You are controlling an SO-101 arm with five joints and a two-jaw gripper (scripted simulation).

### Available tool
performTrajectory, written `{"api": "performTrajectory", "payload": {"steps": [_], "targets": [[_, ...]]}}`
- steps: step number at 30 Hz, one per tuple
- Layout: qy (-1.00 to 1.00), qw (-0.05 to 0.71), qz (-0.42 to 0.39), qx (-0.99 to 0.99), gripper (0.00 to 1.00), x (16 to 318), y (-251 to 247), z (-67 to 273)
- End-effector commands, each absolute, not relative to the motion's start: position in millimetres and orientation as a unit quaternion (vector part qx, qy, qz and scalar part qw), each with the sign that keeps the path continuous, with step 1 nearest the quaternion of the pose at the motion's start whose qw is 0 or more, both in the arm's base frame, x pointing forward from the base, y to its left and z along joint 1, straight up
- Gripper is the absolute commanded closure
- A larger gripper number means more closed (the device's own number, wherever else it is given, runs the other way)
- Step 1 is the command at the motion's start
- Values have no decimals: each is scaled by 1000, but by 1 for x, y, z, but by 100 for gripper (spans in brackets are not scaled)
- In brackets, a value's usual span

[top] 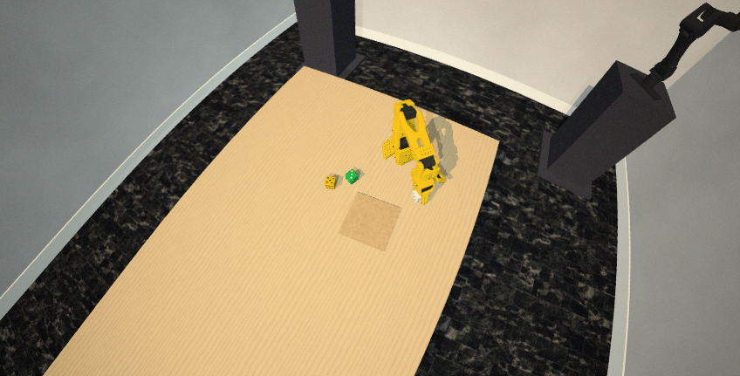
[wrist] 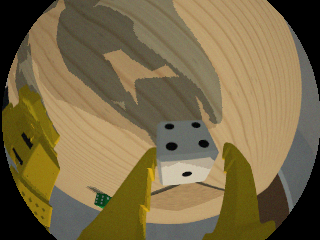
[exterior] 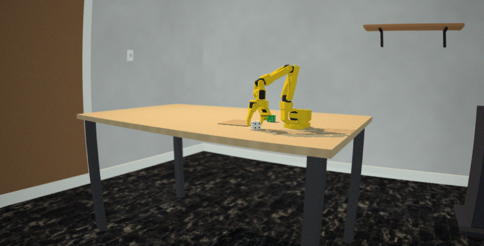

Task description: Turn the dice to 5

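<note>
Standing parted, with one finger at either side of the white die (top: 416, 195) (exterior: 255, 125) (wrist: 186, 142), the jaws (top: 421, 199) (exterior: 255, 123) are judged open and gripping nothing. The white die appears to rest on the worktop (top: 208, 268) (exterior: 190, 117) (wrist: 260, 75), off the mat (top: 369, 222) (exterior: 232, 122) (wrist: 187, 196); the wrist view shows a four and a one, the one being the probable top face. The step in hand is judged to be freeing this die and regaining it for a turn. Good practice requires the fingers to widen evenly and rise straight, since the left-hand finger in the wrist view is very near the die and could drag it. A quarter turn should suffice if 5 lies on a side; that side needs confirming before the next grip, and the die should be set down flat and low. The green die (top: 352, 176) (exterior: 271, 118) (wrist: 102, 200) also remains off the mat, with the yellow die (top: 331, 181) near it, showing five from above. Open worktop lies between the white die and the mat, giving a direct carry. The worktop's long edge runs beyond the white die on the side away from the mat; outward pushes are inadvisable. Low swings towards the arm base (top: 403, 156) (exterior: 300, 118) (wrist: 37, 167) would risk the green die.
</note>
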State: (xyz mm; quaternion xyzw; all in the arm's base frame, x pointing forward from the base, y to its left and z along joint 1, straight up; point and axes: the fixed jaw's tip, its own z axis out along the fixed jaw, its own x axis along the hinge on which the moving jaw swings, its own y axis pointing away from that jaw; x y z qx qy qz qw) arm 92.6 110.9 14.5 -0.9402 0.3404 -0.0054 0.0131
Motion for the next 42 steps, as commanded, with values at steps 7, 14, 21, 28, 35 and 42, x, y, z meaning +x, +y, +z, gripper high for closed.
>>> {"api": "performTrajectory", "payload": {"steps": [7, 14, 21, 28, 35, 42], "targets": [[342, 20, -7, -940, 65, 93, 113, 15], [342, 20, -7, -940, 64, 93, 113, 15], [342, 20, -7, -940, 64, 94, 114, 22], [342, 20, -7, -940, 64, 95, 115, 45], [342, 20, -7, -940, 64, 93, 114, 62], [342, 20, -7, -940, 64, 92, 112, 75]]}}
